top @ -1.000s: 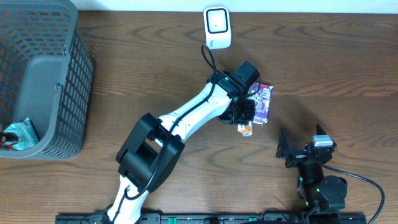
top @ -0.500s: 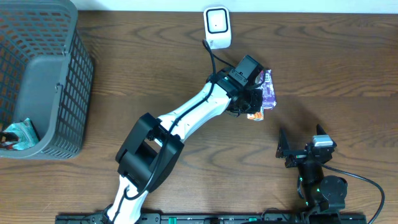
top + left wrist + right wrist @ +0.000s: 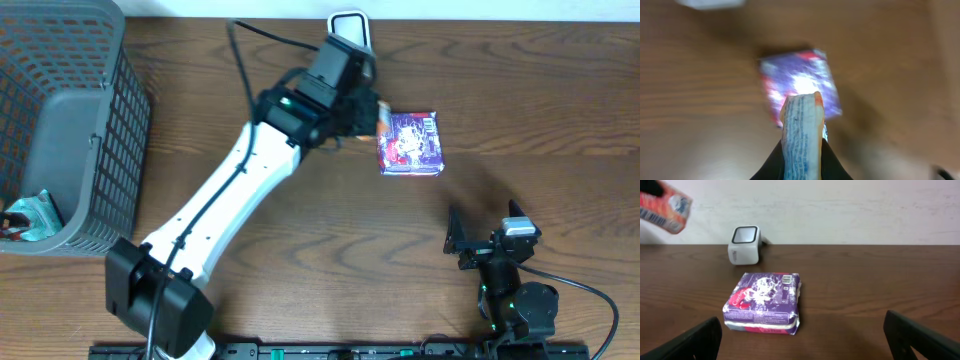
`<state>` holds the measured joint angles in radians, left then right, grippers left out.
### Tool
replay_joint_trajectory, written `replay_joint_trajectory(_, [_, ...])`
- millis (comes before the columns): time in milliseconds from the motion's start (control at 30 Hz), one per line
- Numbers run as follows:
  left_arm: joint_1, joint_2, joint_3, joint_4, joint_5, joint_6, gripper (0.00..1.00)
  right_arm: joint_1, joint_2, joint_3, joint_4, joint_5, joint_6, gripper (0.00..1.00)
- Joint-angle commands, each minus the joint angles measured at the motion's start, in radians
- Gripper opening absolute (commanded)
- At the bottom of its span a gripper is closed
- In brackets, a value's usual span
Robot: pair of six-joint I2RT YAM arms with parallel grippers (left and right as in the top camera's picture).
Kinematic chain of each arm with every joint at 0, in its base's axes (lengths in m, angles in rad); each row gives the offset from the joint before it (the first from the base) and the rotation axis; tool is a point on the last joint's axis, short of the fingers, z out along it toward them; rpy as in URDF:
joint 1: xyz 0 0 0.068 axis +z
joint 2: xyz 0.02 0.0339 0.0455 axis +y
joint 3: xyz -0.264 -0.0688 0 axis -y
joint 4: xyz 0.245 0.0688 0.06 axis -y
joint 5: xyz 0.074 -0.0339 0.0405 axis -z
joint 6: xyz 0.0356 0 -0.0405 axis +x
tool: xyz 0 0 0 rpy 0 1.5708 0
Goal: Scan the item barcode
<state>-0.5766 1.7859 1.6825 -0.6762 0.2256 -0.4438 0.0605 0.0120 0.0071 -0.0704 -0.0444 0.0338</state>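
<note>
Since a second ago the left arm has swung up and away from the purple packet (image 3: 410,143), which now lies flat on the surface (image 3: 520,100), apart from the arm, and has travelled toward the white scanner (image 3: 744,244) at the far edge. The left end effector (image 3: 801,162) is pinching a slim orange-and-white sachet (image 3: 801,131), held clear of the surface just beside the scanner, so presenting the item looks like the step in hand. Whether a barcode faces the scanner window cannot be told; the wrist view is blurred and shows only fine blue print along one narrow edge. The next move likely calls for turning the sachet until its code squares up to the window, then holding it steady there. The right end effector (image 3: 487,232) sits near the front edge with its fingers spread wide, holding nothing.
</note>
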Motion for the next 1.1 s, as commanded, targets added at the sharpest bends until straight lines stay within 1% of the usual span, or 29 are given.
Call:
replay_joint_trajectory(0, [0.016, 0.062, -0.036, -0.011, -0.243, 0.087, 0.07, -0.007, -0.006, -0.001, -0.004, 0.005, 0.003, 0.99])
replay_joint_trajectory(67, [0.016, 0.101, -0.045, -0.017, -0.245, 0.116, 0.08, -0.007, -0.006, -0.001, -0.004, 0.005, 0.003, 0.99])
replay_joint_trajectory(333, [0.016, 0.24, -0.045, 0.006, -0.246, 0.135, 0.09, -0.007, -0.006, -0.001, -0.004, 0.005, 0.003, 0.99])
replay_joint_trajectory(367, [0.016, 0.254, -0.045, 0.008, -0.246, 0.146, 0.12, -0.007, -0.006, -0.001, -0.004, 0.005, 0.003, 0.99])
replay_joint_trajectory(400, [0.016, 0.262, -0.045, 0.008, -0.246, 0.155, 0.17, -0.007, -0.006, -0.001, -0.004, 0.005, 0.003, 0.99])
replay_joint_trajectory(500, [0.018, 0.271, -0.044, 0.004, -0.246, 0.156, 0.38, -0.007, -0.006, -0.001, -0.004, 0.005, 0.003, 0.99])
replay_joint_trajectory(633, [0.018, 0.251, -0.042, 0.002, -0.245, 0.156, 0.45, -0.007, -0.006, -0.001, -0.004, 0.005, 0.002, 0.99])
replay_joint_trajectory(767, [0.018, 0.197, -0.04, 0.002, -0.245, 0.156, 0.64, -0.007, -0.006, -0.001, -0.004, 0.005, 0.003, 0.99])
replay_joint_trajectory(800, [0.019, 0.179, -0.04, 0.002, -0.246, 0.156, 0.69, -0.007, -0.006, -0.001, -0.004, 0.005, 0.003, 0.99])
replay_joint_trajectory(833, [0.02, 0.152, -0.04, 0.001, -0.246, 0.156, 0.78, -0.007, -0.006, -0.001, -0.004, 0.005, 0.003, 0.99])
replay_joint_trajectory(867, [0.022, 0.134, -0.04, 0.0, -0.246, 0.156, 0.82, -0.007, -0.006, -0.001, -0.004, 0.005, 0.002, 0.99])
replay_joint_trajectory(1033, [0.058, -0.022, -0.04, 0.0, -0.246, 0.156, 0.84, -0.007, -0.006, -0.001, -0.004, 0.005, 0.002, 0.99])
replay_joint_trajectory(1067, [0.068, -0.05, -0.04, 0.001, -0.246, 0.156, 0.88, -0.007, -0.006, -0.001, -0.004, 0.005, 0.003, 0.99])
